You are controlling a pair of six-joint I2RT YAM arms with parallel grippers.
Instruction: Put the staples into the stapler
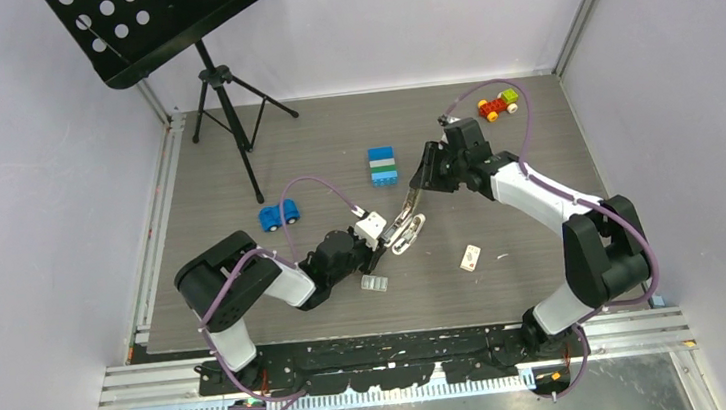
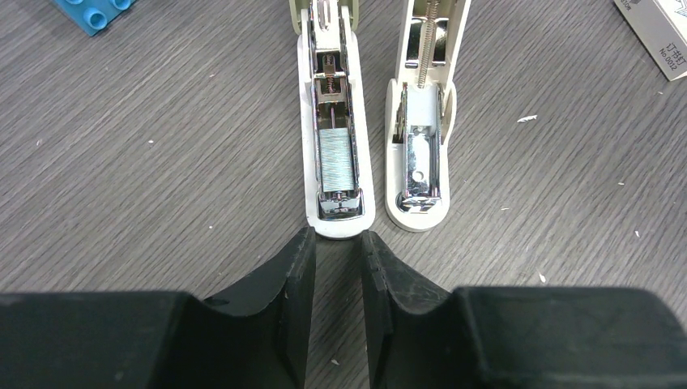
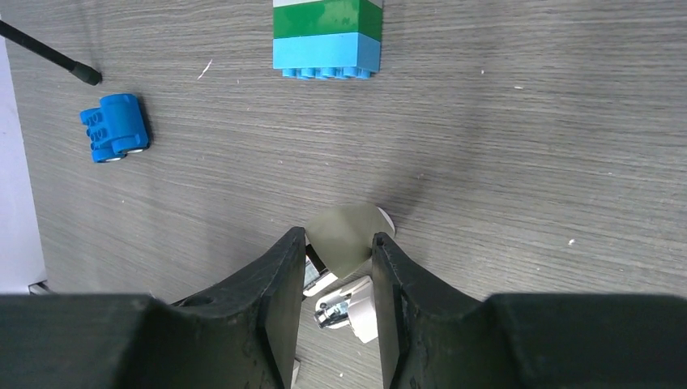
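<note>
Lying open, stapler (image 2: 421, 101), long axis running from left claw (image 2: 337, 237), closed on its end, to right claw (image 3: 339, 239), grip unclear

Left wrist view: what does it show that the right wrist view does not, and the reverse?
Only the left wrist view: a silvery strip of staples in the stapler's channel and a corner of a white printed box. Only the right wrist view: a blue toy car and a black stand foot. Both: the stapler, the grey wood-grain table.
</note>
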